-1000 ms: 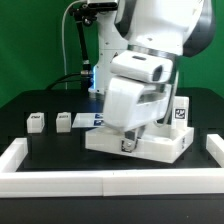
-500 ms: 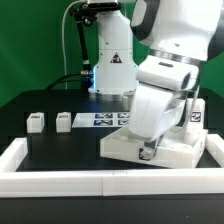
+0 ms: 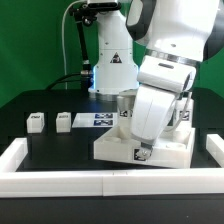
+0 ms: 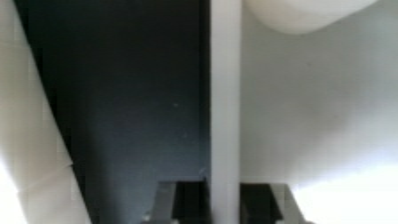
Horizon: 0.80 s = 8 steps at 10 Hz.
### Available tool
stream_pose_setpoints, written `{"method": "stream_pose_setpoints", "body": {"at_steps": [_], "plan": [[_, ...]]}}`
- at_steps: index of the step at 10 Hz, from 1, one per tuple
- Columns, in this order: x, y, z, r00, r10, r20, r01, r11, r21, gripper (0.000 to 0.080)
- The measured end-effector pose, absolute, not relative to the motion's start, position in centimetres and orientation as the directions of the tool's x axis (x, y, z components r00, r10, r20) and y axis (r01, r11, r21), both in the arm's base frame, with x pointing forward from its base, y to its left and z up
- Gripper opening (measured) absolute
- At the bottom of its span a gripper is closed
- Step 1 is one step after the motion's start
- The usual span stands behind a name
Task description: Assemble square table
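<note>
- Exterior view shows the tabletop slab point(image 3: 172, 148) lying flat on the black bench point(image 3: 45, 150). It is at about 4 o'clock from the middle of the scene, and its front edge is near the white border rim point(image 3: 60, 181).
- The arm point(image 3: 165, 60) leans over the slab and hides much of its top. The hand point(image 3: 145, 152) meets the slab at the near edge, on its 6 o'clock side.
- In the wrist view, the slab's thin upright wall point(image 4: 224, 100) runs straight between the two dark fingers point(image 4: 180, 205). No gap shows on either side, so the hand appears to be pinching that wall.
- One leg point(image 3: 36, 122) and a second leg point(image 3: 64, 121) stand at 9 o'clock from the slab. They are well apart from it and a little apart from each other.
- The marker board point(image 3: 98, 119) lies between the second leg and the slab.
- The slab looks like stiff, light, smooth plastic, so it should not bend but could slip in a weak pinch.
- A hold on the edge wall is off-centre, so the slab would probably sag or swing if lifted. Sliding it along the bench, or gripping mid-edge, seems safer.
</note>
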<state>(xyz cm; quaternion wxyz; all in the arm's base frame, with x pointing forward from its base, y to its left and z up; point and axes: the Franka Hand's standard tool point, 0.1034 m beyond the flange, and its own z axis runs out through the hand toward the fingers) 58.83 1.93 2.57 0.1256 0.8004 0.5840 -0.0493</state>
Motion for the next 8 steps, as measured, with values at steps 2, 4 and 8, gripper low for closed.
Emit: {"method": "stream_pose_setpoints", "body": {"at_steps": [2,4,8], "plan": [[59.5,1.9,2.6,0.079,0.960,-0.268,0.994,-0.055,0.098,0.0066],[59.4,1.7,2.5,0.097,0.959,-0.266,0.992,-0.073,0.100,0.0063],[60.1,3.2,2.2,0.130,0.955,-0.265,0.989,-0.108,0.096,0.0063]]}}
